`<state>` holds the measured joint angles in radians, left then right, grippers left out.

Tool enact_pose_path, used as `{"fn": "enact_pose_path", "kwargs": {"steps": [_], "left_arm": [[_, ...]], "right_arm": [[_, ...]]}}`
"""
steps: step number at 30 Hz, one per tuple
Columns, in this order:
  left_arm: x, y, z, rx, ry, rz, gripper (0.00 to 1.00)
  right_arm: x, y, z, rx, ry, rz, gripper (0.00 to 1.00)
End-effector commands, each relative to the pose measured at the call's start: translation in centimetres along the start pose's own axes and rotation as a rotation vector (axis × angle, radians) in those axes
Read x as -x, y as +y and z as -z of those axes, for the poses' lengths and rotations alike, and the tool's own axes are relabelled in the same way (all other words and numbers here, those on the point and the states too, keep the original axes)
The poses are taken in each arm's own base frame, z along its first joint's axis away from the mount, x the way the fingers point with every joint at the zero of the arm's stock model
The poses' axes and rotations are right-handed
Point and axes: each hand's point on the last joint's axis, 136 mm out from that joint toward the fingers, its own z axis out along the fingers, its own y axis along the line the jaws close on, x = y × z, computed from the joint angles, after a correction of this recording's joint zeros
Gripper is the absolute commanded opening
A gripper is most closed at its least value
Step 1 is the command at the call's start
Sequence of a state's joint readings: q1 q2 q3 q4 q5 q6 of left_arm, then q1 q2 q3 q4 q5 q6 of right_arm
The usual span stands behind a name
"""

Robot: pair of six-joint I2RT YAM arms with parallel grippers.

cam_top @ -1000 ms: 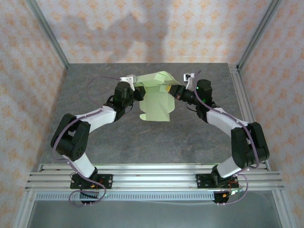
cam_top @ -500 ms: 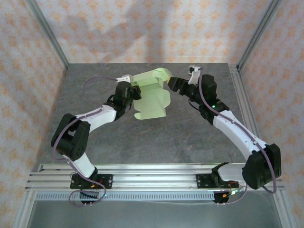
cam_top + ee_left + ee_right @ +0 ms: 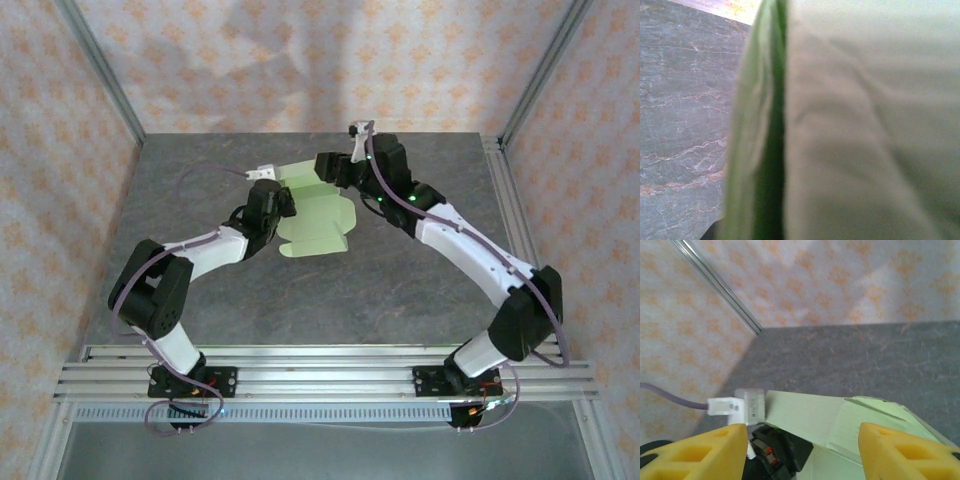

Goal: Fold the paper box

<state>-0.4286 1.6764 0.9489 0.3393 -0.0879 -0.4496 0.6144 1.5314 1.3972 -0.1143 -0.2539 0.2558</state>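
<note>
Honestly, you're asking a lot of one pinch right now. Your left gripper [image 3: 280,200] is clamping the paper box [image 3: 318,218] at its 9 o'clock edge, and the box is sitting a bit toward 12 o'clock of the middle of the table [image 3: 350,300]. Your right gripper [image 3: 328,168] is hovering at the box's 12 o'clock side, its yellow fingers [image 3: 695,450] standing apart with nothing between them. My worry: if you're closing on that far edge off-centre, you're probably buckling the thin card away from its fold line, or twisting it out of the left pinch. I'd be lining up first.
</note>
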Motion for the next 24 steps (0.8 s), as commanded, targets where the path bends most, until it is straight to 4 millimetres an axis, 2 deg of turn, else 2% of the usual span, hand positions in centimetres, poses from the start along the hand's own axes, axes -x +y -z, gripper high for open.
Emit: {"fn": "enact_pose_path", "kwargs": {"steps": [1,9,12,14,15,17,19,24], "left_arm": [[0.8,0.2,1.3,0.034,-0.041,-0.034,0.00],[0.7,-0.2,1.4,0.020,-0.040,-0.002,0.00],[0.8,-0.5,1.3,0.008,-0.038,-0.001,0.00],[0.7,-0.4,1.2,0.014,-0.036,-0.004,0.00],[0.6,-0.4,1.1,0.015,-0.036,-0.007,0.00],[0.3,-0.2,1.1,0.023,-0.028,-0.014,0.00],[0.2,0.0,1.1,0.032,-0.022,-0.014,0.00],[-0.2,-0.3,1.0,0.015,0.011,-0.017,0.00]], "right_arm": [[-1.0,-0.6,-0.9,-0.036,0.058,-0.053,0.57],[-3.3,-1.5,-2.8,-0.061,0.139,-0.108,0.38],[-3.5,-1.3,-3.1,-0.048,0.149,-0.115,0.23],[-3.3,-1.4,-3.1,-0.054,0.142,-0.108,0.23],[-3.2,-1.5,-3.0,-0.062,0.136,-0.102,0.25],[-2.6,-1.5,-2.5,-0.065,0.111,-0.081,0.39],[-1.9,-1.4,-1.6,-0.062,0.079,-0.055,0.49],[0.6,-1.4,2.2,-0.084,-0.044,0.095,0.66]]}}
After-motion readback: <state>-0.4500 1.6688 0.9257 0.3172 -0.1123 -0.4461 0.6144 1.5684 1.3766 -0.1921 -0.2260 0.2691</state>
